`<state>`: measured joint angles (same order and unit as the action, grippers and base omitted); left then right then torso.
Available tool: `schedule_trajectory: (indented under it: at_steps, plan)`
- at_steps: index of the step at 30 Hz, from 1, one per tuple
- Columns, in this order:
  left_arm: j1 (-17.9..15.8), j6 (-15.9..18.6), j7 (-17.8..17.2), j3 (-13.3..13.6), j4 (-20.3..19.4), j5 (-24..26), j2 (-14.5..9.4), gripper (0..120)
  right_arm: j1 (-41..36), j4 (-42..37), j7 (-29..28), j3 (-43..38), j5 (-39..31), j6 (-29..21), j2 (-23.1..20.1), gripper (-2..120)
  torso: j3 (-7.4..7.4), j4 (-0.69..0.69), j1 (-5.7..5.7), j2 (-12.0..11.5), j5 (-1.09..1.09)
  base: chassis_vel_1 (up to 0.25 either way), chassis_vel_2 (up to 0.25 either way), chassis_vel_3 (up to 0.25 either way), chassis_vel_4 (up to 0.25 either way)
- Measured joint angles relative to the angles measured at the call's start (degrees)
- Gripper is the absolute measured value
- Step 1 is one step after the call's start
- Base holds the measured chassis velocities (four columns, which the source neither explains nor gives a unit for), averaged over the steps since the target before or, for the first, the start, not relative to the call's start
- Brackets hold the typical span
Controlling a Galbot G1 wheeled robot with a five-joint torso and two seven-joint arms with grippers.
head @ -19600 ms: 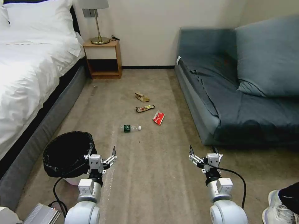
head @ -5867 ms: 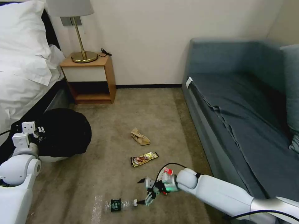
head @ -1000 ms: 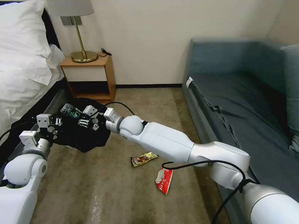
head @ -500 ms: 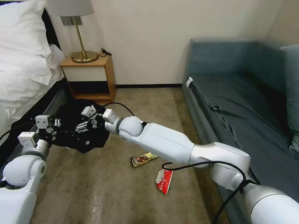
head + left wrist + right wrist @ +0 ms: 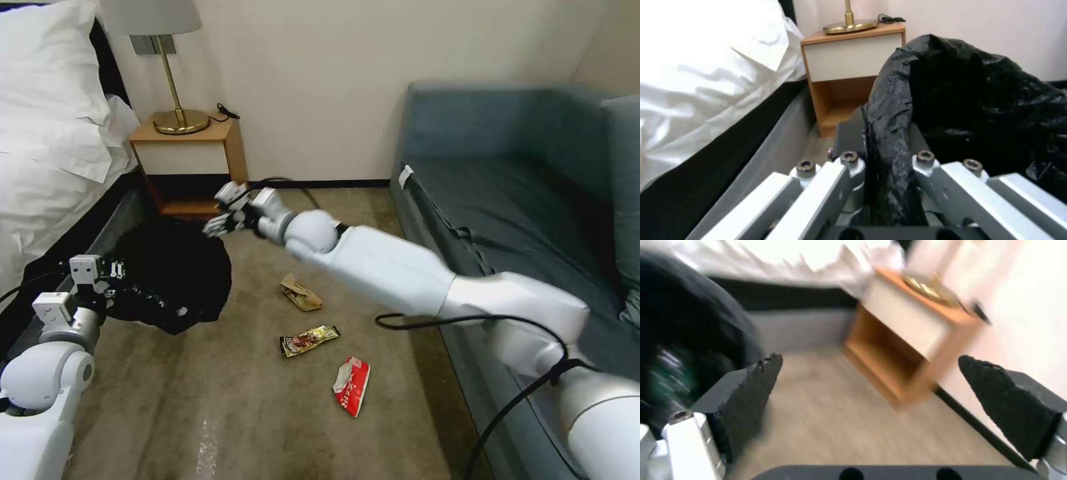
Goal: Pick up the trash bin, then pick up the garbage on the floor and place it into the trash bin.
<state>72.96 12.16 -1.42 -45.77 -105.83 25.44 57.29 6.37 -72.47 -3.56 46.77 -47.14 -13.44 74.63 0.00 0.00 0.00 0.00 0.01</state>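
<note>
The trash bin, draped in its crinkly black bag, hangs tilted beside the bed. My left gripper is shut on its bagged rim. My right gripper hovers open and empty just past the bin's far edge, near the nightstand; its pads stand wide apart. A blurred green patch shows inside the black bag. On the carpet lie three pieces of garbage: a tan crumpled paper bag, a brown-gold snack wrapper and a red-and-white wrapper.
A wooden nightstand with a brass lamp stands against the wall behind the bin. The bed runs along the left and a blue sofa along the right. Open carpet lies between them.
One second ago my right gripper held the green-labelled bottle over the bin; the bottle has left it. The right arm has since risen out of the bin toward the nightstand. My left gripper keeps its hold.
</note>
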Motion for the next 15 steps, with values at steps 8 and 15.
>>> schedule_trajectory:
  at_steps: [8, 15]
  plan:
    - [0.36, 0.19, -0.55, 0.05, -0.85, -0.09, -2.99, 7, -2.65, -7.18, -2.94, -1.48, -3.66, -14.26, -12.47, 100, 0.00, -0.01, 0.00, 0.00, 0.01, 0.000, 0.000, 0.000, 0.000]
    - [0.99, 0.16, -0.87, 0.19, -1.19, -0.53, -2.19, 7, -11.70, -8.82, -0.54, -6.09, -2.79, -17.81, -20.40, 100, 0.00, 0.00, 0.00, 0.00, 0.00, 0.000, 0.000, 0.000, 0.000]
